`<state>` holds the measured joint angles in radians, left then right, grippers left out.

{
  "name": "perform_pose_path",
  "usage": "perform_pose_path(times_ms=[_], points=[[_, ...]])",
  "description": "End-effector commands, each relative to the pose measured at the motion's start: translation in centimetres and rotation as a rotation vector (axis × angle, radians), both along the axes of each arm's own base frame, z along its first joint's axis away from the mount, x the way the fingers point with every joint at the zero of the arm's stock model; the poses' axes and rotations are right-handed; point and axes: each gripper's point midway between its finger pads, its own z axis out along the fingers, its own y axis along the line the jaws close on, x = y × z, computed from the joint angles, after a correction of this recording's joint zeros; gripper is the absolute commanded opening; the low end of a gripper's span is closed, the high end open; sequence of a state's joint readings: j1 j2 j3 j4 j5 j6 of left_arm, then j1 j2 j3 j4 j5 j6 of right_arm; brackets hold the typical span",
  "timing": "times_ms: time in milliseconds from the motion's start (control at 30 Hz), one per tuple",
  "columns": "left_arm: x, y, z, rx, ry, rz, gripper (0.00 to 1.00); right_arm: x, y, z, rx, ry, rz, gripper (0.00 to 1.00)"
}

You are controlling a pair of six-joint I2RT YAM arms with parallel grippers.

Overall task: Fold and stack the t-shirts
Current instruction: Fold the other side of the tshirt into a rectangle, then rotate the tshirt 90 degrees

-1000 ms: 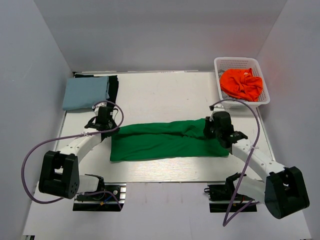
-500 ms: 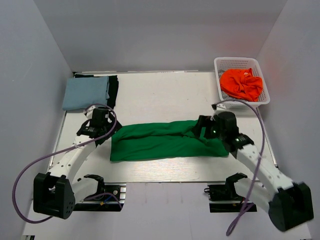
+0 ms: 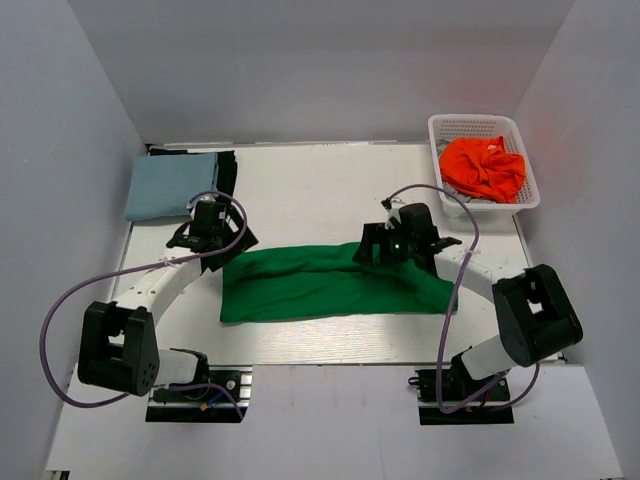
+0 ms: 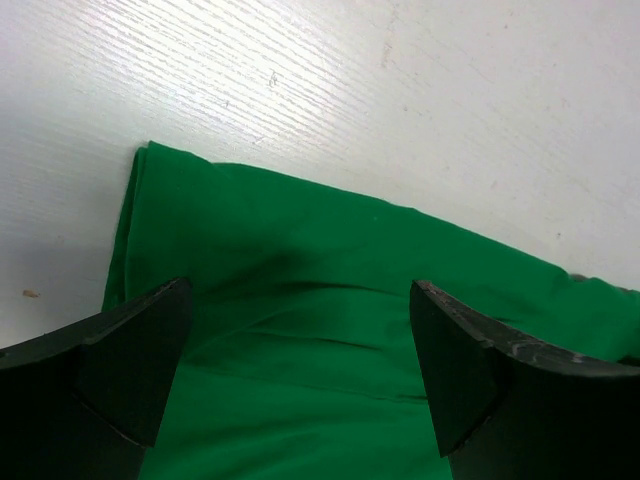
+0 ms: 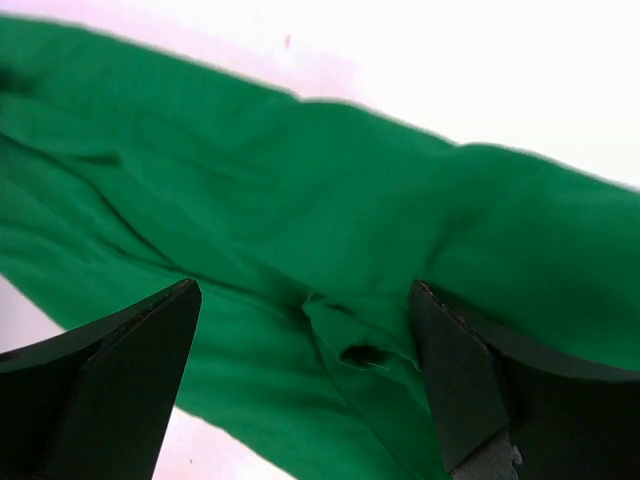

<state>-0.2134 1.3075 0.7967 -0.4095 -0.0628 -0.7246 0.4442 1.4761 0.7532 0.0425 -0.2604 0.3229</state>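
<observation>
A bright green t-shirt (image 3: 330, 285) lies folded into a long band across the middle of the table. My left gripper (image 3: 214, 238) hovers open over its left end's far corner; in the left wrist view green cloth (image 4: 330, 330) fills the space under the open gripper (image 4: 300, 345). My right gripper (image 3: 384, 247) is open over the band's far edge, right of centre. Its wrist view shows rumpled green cloth (image 5: 300, 220) below the spread gripper (image 5: 305, 350), nothing pinched. A pale blue t-shirt (image 3: 172, 186) lies folded on a black one (image 3: 229, 176) at the back left. An orange t-shirt (image 3: 484, 168) is bunched in the basket.
A white mesh basket (image 3: 476, 122) stands at the back right corner. White walls close in the table on the left, back and right. Purple cables loop from both arms above the table.
Both grippers have opened wide and let the green shirt lie. The right gripper has moved left along the band's far edge. The left one shifted slightly and stays by the left end.
</observation>
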Motion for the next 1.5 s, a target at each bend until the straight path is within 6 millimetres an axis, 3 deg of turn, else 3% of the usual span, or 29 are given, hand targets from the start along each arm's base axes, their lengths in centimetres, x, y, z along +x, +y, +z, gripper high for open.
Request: perform_pose_path(times_ms=[0,67,100,200,300,433,467,500,600,767,900,967,1000,1100,1133,1233,1367,1433,1467], points=[[1.0,-0.4,1.2,0.006,-0.040,-0.031,1.00,-2.6,0.9,-0.1,0.025,0.027,0.092,0.90],[0.9,-0.2,0.9,0.017,-0.022,-0.025,1.00,-5.5,1.6,0.9,0.056,0.066,0.148,0.90],[0.9,-0.2,0.6,0.019,-0.013,-0.025,1.00,-7.3,1.4,0.0,0.052,0.107,0.160,0.90],[0.9,0.0,0.0,0.031,0.003,-0.018,1.00,-9.8,0.8,1.0,0.052,0.124,0.170,0.90],[1.4,-0.4,0.3,0.028,0.002,-0.050,1.00,-9.3,0.2,2.8,0.038,0.059,0.141,0.90],[1.9,-1.0,0.5,0.019,0.007,-0.077,1.00,-6.5,0.2,5.3,0.058,-0.075,0.076,0.90],[2.5,-1.5,0.7,0.004,-0.015,-0.100,1.00,-6.0,-0.2,5.0,0.041,-0.064,0.031,0.90],[2.7,-1.8,1.0,-0.012,-0.030,-0.111,1.00,-4.3,-1.4,5.2,-0.010,-0.094,-0.071,0.90],[3.1,-3.4,0.2,-0.051,-0.027,-0.180,1.00,-2.8,-3.3,3.5,-0.127,-0.072,-0.176,0.90],[3.2,-5.2,-1.1,-0.071,0.007,-0.231,1.00,0.4,-3.3,2.4,-0.181,-0.061,-0.240,0.90],[2.2,-5.1,-3.2,-0.057,0.056,-0.233,1.00,-0.9,-3.0,-1.9,-0.228,0.094,-0.211,0.90],[1.8,-4.4,-3.8,-0.027,0.076,-0.211,1.00,-2.7,-2.8,-3.0,-0.224,0.155,-0.191,0.90],[1.6,-3.9,-4.4,-0.005,0.095,-0.197,1.00,-4.7,-3.0,-4.0,-0.203,0.213,-0.177,0.90],[1.2,-3.5,-4.8,0.013,0.112,-0.185,1.00,-6.2,-3.4,-3.3,-0.156,0.217,-0.198,0.90],[1.1,-3.5,-5.1,0.014,0.121,-0.185,1.00,-7.3,-4.0,-3.8,-0.158,0.228,-0.207,0.90],[0.5,-3.3,-5.9,0.019,0.150,-0.185,1.00,-7.5,-4.5,-3.4,-0.140,0.197,-0.224,0.90],[-0.6,-3.3,-7.0,0.027,0.189,-0.194,1.00,-6.0,-5.1,-3.2,-0.163,0.164,-0.292,0.90],[-1.7,-3.0,-7.6,0.025,0.213,-0.185,1.00,-5.9,-5.2,-4.4,-0.191,0.210,-0.321,0.90],[-2.1,-3.0,-8.0,0.022,0.225,-0.177,1.00,-4.9,-5.2,-4.0,-0.195,0.197,-0.345,0.90]])
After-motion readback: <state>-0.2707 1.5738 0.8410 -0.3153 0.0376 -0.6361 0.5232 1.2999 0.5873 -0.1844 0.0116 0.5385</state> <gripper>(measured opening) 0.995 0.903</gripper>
